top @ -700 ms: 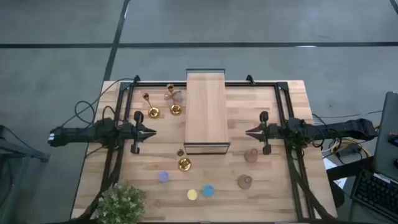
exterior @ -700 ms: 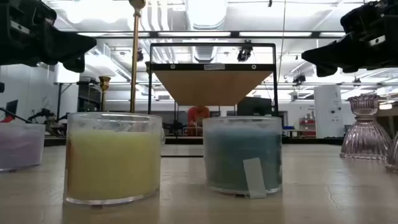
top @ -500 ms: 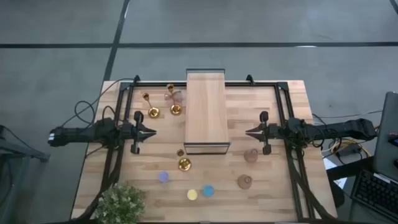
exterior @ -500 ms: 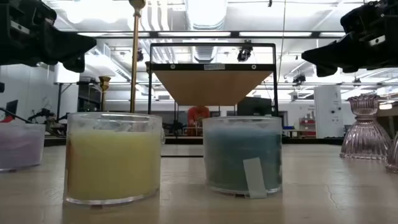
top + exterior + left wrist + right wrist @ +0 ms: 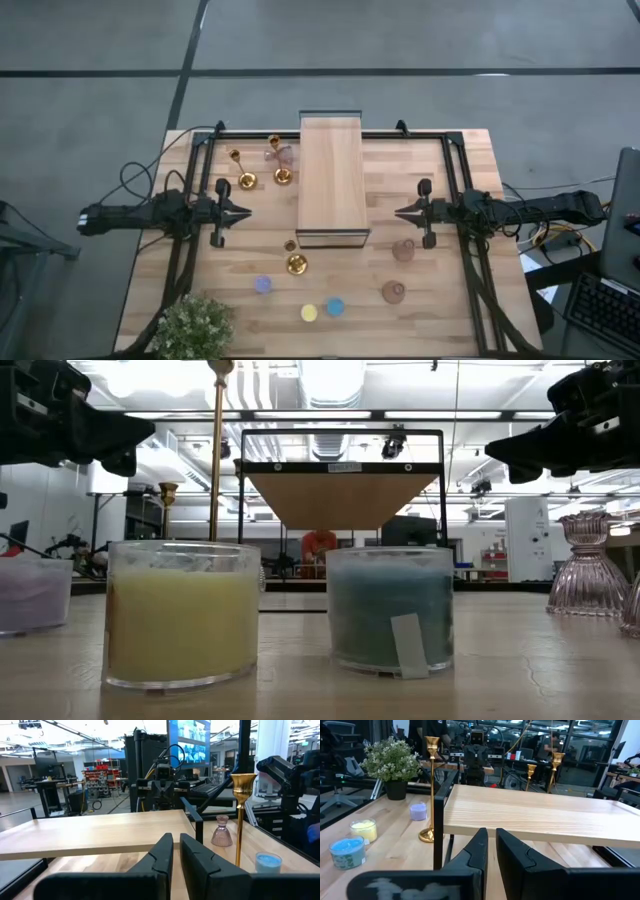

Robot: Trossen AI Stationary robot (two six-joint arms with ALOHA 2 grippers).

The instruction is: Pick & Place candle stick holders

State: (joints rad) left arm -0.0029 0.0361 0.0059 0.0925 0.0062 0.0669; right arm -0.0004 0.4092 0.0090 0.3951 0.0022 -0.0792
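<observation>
Three gold candle stick holders stand on the table: two (image 5: 246,180) (image 5: 283,176) left of the wood block and one (image 5: 296,263) in front of it. Pink holders sit at the back (image 5: 285,155) and at the front right (image 5: 403,250) (image 5: 393,291). Purple (image 5: 263,284), yellow (image 5: 309,313) and blue (image 5: 335,307) cups line the front. My left gripper (image 5: 245,212) hovers shut and holding nothing left of the block. My right gripper (image 5: 400,212) mirrors it on the right, also shut. The left wrist view shows a gold stem (image 5: 240,815) and a pink holder (image 5: 221,831).
A long light-wood block (image 5: 332,180) on a black frame runs down the table's middle between the grippers. A green plant (image 5: 195,325) stands at the front left corner. Black rails (image 5: 200,150) border the table's back and sides.
</observation>
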